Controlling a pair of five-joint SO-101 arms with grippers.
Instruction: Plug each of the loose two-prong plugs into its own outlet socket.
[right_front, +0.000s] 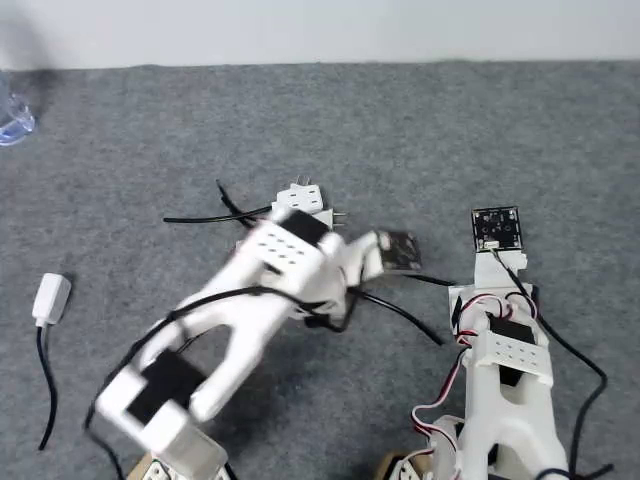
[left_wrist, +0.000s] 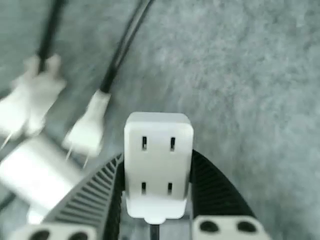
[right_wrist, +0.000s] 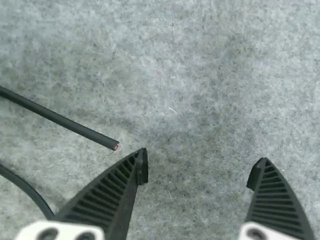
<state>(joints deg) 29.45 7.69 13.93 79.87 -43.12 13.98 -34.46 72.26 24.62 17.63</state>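
left arm holds a socket block by the loose plugs

the left gripper (left_wrist: 157, 162) has its jaws clamped on a white plastic outlet block with two pairs of slots (left_wrist: 158, 145), near the middle of the grey felt table (right_front: 450, 130). just beside it, on the far side, lie white two-prong plugs on black cords (left_wrist: 86, 131), unplugged. at the right, the right gripper (right_wrist: 200, 167) hovers with jaws wide apart over bare felt, close to a cut black cable end (right_wrist: 107, 142). a white oblong block on a black cord (right_front: 50, 297) lies far left.

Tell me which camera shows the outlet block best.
Left wrist view: the outlet block faces it, all four slots clear. In the high view the left arm sits over it; right wrist view faces carpet.
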